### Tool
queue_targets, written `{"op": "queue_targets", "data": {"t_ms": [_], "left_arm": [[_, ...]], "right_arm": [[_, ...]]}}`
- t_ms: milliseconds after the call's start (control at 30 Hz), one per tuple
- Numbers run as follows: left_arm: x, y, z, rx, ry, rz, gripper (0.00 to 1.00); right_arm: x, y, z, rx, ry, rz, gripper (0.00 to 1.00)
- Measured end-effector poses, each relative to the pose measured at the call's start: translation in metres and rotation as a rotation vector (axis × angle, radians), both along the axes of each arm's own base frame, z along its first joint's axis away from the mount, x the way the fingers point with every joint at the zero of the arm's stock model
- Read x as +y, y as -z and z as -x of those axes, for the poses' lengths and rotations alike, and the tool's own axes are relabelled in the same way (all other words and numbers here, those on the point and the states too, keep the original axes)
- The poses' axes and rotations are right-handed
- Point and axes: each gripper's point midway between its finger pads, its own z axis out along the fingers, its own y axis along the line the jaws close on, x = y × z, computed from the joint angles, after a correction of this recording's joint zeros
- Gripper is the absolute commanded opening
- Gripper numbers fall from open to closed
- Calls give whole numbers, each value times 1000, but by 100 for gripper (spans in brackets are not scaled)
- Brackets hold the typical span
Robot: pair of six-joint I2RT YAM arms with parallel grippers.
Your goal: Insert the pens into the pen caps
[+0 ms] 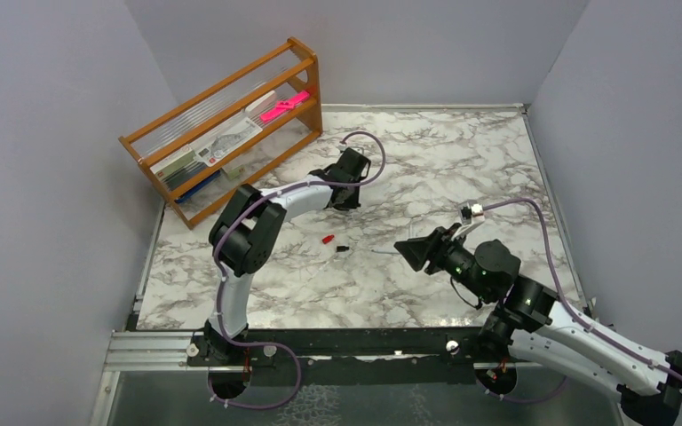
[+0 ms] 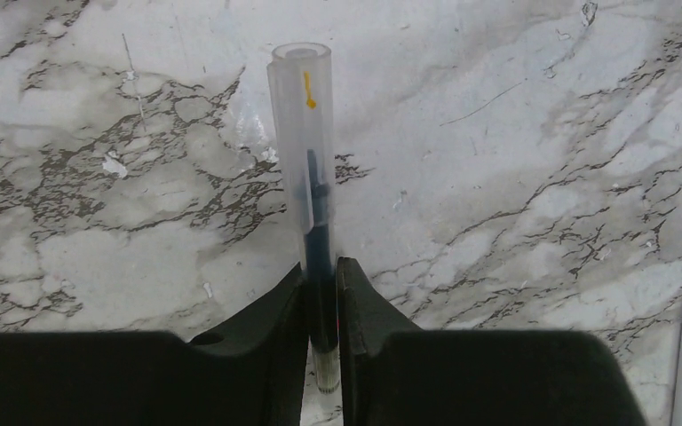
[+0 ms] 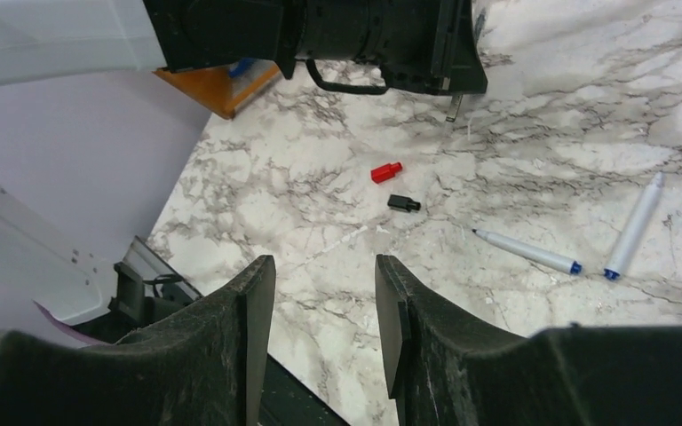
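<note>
Wooden rack (image 1: 314, 93), pink object (image 1: 284, 106), marble tabletop (image 1: 462, 160)

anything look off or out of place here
Nothing spilled or damaged. The red cap and black cap lie loose on the marble, apart from one white pen and another white pen lying askew nearby. The left tool grips a dark pen with a clear cap over its end.

Orange wooden slatted rack (image 1: 313, 89) stands at the far-left corner of the white marble counter (image 1: 462, 151). Small red plastic cap (image 1: 327, 239) lies mid-counter, small black plastic cap (image 1: 342, 249) just right of it. White plastic stick pen (image 3: 526, 252) and second white pen (image 3: 635, 225) lie right of them, ends close. Behind them, left gripper (image 2: 321, 271) pinches dark-barrelled stick pen (image 2: 322, 311), clear plastic tube cap (image 2: 302, 115) over its front end.
</note>
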Motion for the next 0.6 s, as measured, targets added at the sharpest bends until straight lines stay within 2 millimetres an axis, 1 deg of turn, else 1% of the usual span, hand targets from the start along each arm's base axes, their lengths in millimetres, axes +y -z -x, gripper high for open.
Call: {"op": "queue_targets", "data": {"t_ms": [67,100,167,267,367,467,567,600], "left_arm": [[-2,4,-2,15,-4,13,33],[-4,4,-3,19,-6,18,37],[-5,5,-5,26,-13,30,42],[-9,2,-7,30,-22,53,43],[-9,2,-7,32,-28,59,44],[-9,-1,-6,27,-32,71,44],[-5,-16,2,5,-29,99,45],[-4,-25,5,-11,-28,117,45]], "right_arm": [[0,8,-2,19,9,28,58],[-1,14,-3,34,16,42,63],[-3,32,-5,83,42,105,67],[-10,63,-9,178,90,227,67],[-14,93,-13,256,124,365,60],[-16,116,-17,284,120,488,56],[-12,134,-23,270,75,613,57],[-8,138,-27,253,52,656,60]]}}
